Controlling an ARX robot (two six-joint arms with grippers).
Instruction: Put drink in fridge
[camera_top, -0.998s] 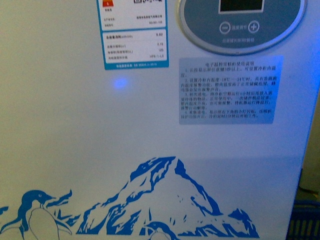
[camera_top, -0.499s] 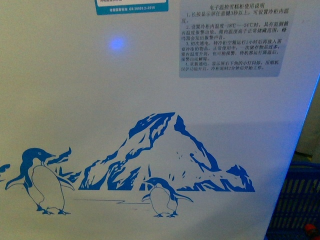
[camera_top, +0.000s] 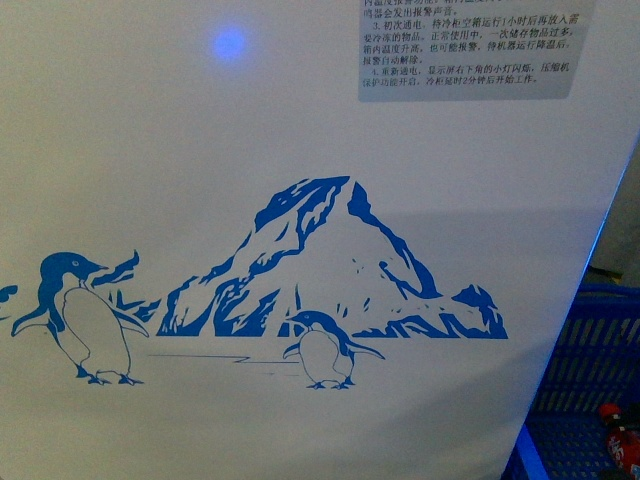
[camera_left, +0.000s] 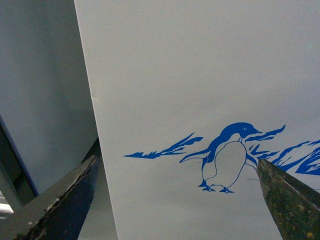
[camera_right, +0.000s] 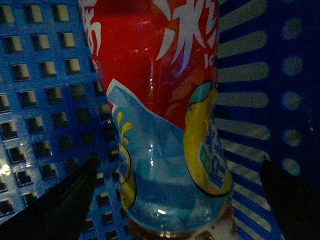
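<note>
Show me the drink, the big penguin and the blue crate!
drink (camera_right: 150, 65): right wrist view, on its red label.
big penguin (camera_top: 88, 328): front view, on its white belly.
blue crate (camera_top: 590, 360): front view, on its lattice wall.

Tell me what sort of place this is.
Likely a shop or storeroom corner: a white fridge with penguin print, a blue crate beside it, and a bottled drink in the crate.
</note>
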